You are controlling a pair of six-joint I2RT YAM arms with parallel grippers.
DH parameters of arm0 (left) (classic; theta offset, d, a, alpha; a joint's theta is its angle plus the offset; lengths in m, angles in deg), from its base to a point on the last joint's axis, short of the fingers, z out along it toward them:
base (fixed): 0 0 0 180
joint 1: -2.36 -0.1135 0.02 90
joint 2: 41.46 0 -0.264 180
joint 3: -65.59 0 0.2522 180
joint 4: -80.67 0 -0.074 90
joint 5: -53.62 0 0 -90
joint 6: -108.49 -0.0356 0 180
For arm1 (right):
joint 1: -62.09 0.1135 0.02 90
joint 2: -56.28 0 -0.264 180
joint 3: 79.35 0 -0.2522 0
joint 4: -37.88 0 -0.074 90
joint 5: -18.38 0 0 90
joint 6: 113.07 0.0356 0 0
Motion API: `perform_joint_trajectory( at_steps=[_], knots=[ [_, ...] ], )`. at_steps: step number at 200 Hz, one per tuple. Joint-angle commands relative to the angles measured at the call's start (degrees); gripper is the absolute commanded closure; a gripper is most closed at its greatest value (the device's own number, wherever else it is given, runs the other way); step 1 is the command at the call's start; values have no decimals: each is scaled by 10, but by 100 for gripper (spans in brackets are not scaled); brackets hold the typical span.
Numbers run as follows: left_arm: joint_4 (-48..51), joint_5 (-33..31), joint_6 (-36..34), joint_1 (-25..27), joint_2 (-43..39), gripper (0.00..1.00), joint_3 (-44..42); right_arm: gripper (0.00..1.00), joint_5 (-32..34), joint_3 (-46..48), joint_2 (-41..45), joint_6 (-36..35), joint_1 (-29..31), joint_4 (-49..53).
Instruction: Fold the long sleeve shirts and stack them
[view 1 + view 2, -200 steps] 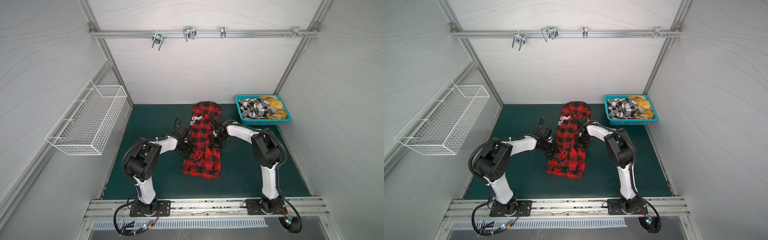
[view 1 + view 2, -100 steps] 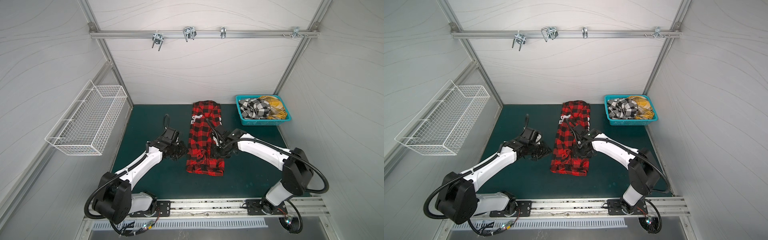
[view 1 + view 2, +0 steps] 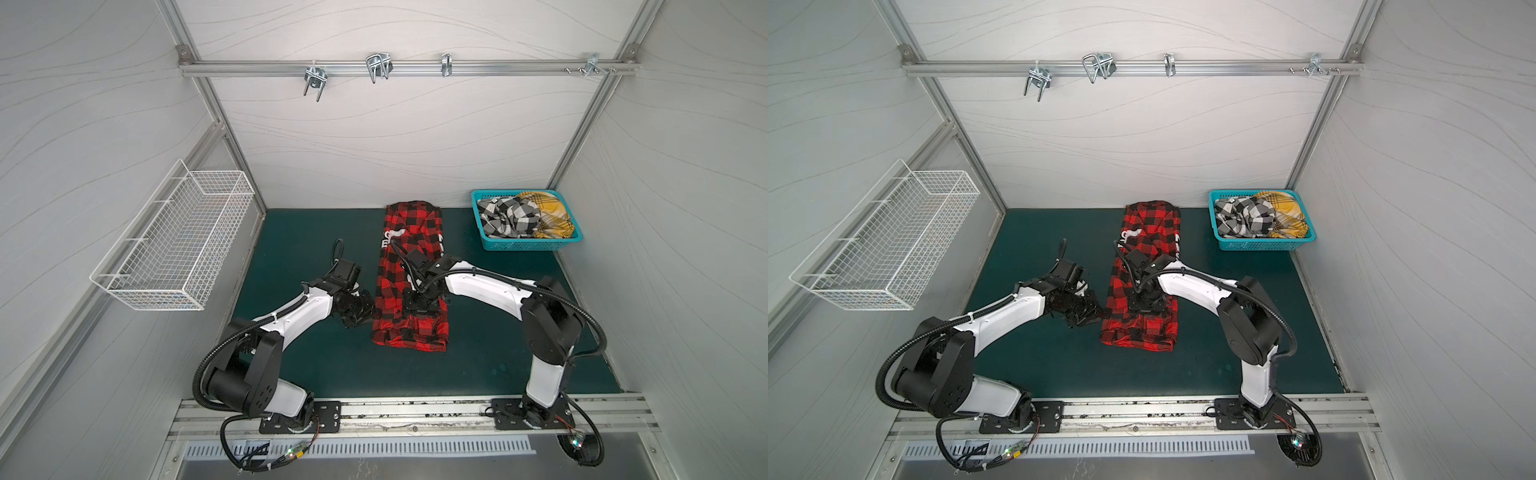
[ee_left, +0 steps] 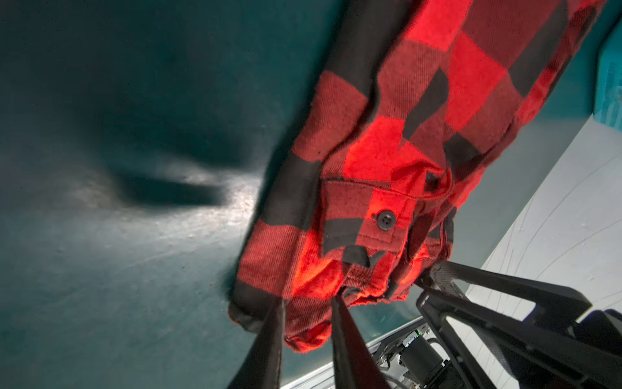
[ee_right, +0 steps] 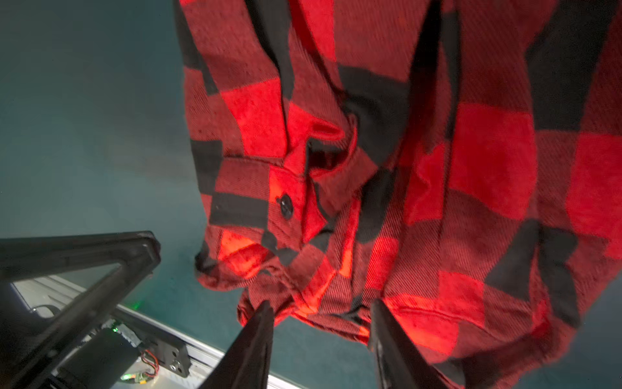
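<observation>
A red-and-black plaid shirt (image 3: 409, 249) (image 3: 1142, 249) lies lengthwise on the green mat, folded into a narrow strip with white letters near its far end. At the strip's left edge, close to the near hem, sits my left gripper (image 3: 365, 313) (image 4: 308, 303). It is open by a narrow gap, and a corner of the hem lies between its fingers. My right gripper (image 3: 422, 309) (image 5: 322, 303) is over the shirt's near part, open wide, with its tips at the hem (image 5: 336, 313). A black-and-white shirt (image 3: 509, 216) and a yellow plaid shirt (image 3: 548, 212) lie crumpled in the turquoise basket (image 3: 519, 245).
The turquoise basket stands at the back right of the mat (image 3: 311, 361). A white wire basket (image 3: 178, 245) hangs on the left wall. A metal rail with hooks (image 3: 374, 68) crosses the back wall. The aluminium base rail (image 3: 415, 415) runs along the front.
Both grippers have moved from the shirt's middle toward its near hem. The shirt's near end, flared a second ago, now lies straighter.
</observation>
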Motion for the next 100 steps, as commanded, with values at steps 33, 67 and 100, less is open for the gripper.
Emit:
perform_joint_trajectory(
  at_steps=[33, 67, 100],
  knots=[
    [-73, 27, 32, -22, 8, 82, -74, 66, 1, -27, -43, 28, 8, 12],
    [-100, 36, 41, -22, 5, 76, -104, 64, 3, -35, -60, 35, 9, 21],
    [-94, 36, 32, -22, 3, 73, -105, 68, -8, -44, -78, 40, 11, 7]
  ],
)
